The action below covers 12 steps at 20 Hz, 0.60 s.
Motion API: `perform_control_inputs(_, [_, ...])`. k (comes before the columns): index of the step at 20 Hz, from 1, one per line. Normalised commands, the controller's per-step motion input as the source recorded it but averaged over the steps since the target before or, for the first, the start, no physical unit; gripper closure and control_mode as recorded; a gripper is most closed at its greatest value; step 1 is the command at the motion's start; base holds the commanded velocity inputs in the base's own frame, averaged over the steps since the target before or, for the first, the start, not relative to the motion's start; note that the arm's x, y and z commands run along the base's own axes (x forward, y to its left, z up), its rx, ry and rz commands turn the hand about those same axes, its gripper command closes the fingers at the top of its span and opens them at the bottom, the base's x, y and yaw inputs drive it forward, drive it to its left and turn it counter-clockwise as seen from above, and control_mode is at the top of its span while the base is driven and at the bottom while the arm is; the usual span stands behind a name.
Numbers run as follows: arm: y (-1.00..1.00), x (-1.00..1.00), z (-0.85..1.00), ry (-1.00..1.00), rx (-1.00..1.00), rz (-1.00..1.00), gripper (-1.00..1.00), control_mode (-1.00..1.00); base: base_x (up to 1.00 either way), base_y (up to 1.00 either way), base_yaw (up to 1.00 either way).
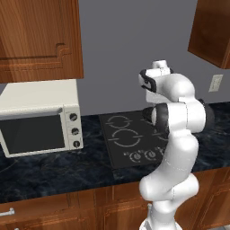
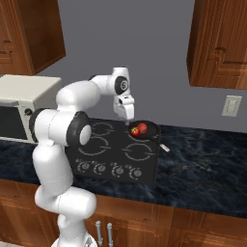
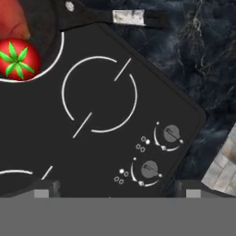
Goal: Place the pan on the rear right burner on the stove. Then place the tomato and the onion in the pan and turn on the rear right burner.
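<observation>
One flat black glass cooktop (image 2: 120, 149): four pale ring markings, four small round knobs along front edge. One small round black pan (image 2: 146, 129) on rear right ring. In pan: one red tomato with green star-shaped calyx (image 3: 18, 60), one reddish rounded onion (image 2: 142, 127). One white microwave (image 1: 40, 117), three round dials. One pale wall outlet (image 2: 232, 105).

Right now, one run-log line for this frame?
pan: on rear right burner | tomato, onion: in pan | gripper: above stove, open | knobs: untouched

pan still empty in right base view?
No. The pan on the rear right burner holds the tomato and a reddish onion, with the tool just above its left edge.
</observation>
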Motion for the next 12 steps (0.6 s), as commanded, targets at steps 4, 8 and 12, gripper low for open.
perform_control_inputs(4, [0.16, -0.91, 0.0, 0.0, 0.0, 0.02, -1.0, -1.0, 0.0, 0.0, 0.0])
perform_control_inputs(8, [0.0, -0.74, 0.0, 0.0, 0.0, 0.06, -1.0, -1.0, 0.0, 0.0, 0.0])
perform_control_inputs(12, [0.0, -0.5, 0.0, 0.0, 0.0, 0.11, -1.0, -1.0, 0.0, 0.0, 0.0])
